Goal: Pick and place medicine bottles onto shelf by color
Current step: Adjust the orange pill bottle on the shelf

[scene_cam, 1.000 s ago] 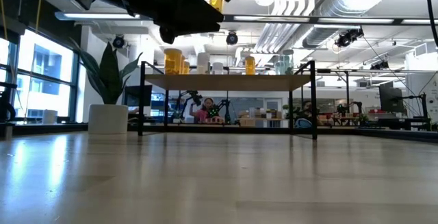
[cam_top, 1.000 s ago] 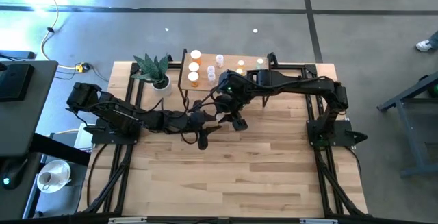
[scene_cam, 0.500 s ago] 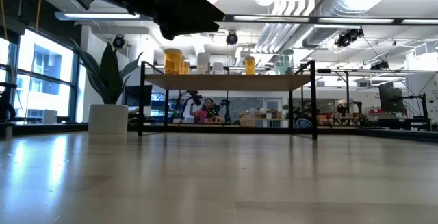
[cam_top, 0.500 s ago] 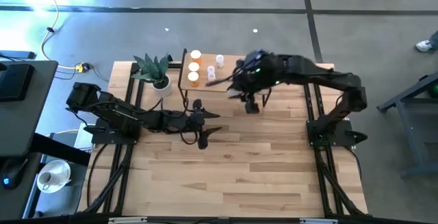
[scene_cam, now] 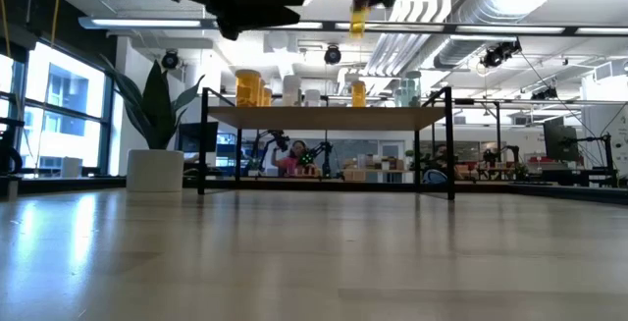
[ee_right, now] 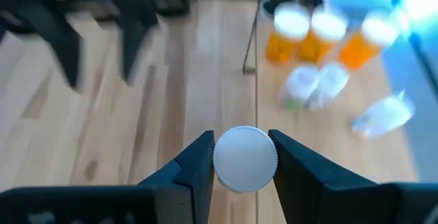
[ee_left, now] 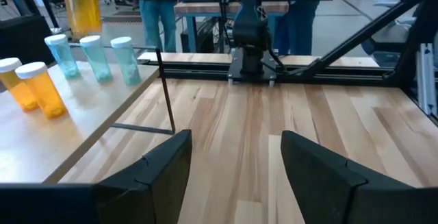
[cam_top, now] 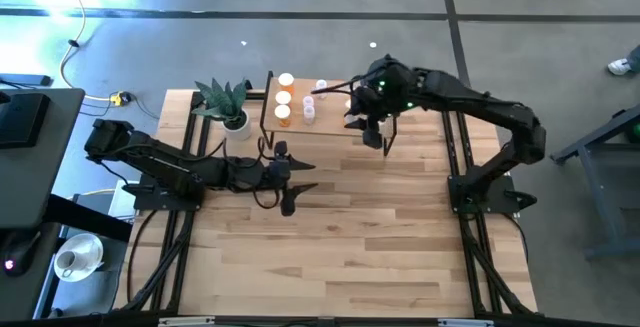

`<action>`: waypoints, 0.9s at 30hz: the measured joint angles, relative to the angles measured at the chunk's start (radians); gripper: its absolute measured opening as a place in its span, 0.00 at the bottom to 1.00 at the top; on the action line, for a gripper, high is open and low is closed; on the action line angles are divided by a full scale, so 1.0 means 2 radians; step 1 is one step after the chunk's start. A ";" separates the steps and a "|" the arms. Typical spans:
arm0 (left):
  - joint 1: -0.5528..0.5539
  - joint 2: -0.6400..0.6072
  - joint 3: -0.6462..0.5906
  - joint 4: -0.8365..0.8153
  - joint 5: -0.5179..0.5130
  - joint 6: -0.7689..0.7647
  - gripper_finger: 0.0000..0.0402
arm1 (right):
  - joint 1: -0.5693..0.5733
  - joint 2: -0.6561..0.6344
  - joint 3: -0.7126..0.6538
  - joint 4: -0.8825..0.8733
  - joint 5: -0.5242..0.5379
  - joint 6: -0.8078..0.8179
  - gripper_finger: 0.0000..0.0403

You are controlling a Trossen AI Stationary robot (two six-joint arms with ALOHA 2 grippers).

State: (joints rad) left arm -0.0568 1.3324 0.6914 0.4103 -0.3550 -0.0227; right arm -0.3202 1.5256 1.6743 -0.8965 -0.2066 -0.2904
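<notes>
Right gripper (ee_right: 239,157) clamped on white cap of orange bottle (scene_cam: 357,19), hanging over shelf (cam_top: 335,125); light, rigid, slick plastic (cap grip fine, avoid squeezing); left gripper (ee_left: 233,166) half open, empty, over table, well apart.

The wooden desk (cam_top: 340,237) fills the middle, with both dark arms reaching inward over it; the left claw (cam_top: 287,172) hangs above the bare boards in front of the shelf (cam_top: 335,122), its fingers spread and holding nothing; the right claw (cam_top: 375,127) sits over the shelf's right half, and its fingers cannot be made out from above; three orange medicine bottles (cam_top: 283,98) with white caps stand in a row along the shelf's left end, with smaller pale bottles (cam_top: 312,102) just beside them; a potted plant (cam_top: 228,102) stands on the desk left of the shelf.
</notes>
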 joint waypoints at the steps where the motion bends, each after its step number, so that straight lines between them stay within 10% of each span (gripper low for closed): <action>1: -0.002 -0.006 0.000 -0.008 0.000 0.000 0.53 | -0.006 0.000 -0.019 0.012 -0.002 0.002 0.30; 12: -0.008 -0.041 -0.008 -0.076 0.004 -0.005 0.53 | -0.049 0.000 -0.120 0.084 -0.005 0.061 0.30; 27: -0.009 -0.036 -0.105 0.041 0.006 -0.084 0.53 | -0.058 0.035 -0.128 0.117 0.003 0.073 0.30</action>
State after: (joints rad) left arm -0.0745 1.2602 0.4823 0.4928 -0.3429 -0.1902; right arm -0.4358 1.5958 1.4178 -0.6632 -0.2016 -0.1452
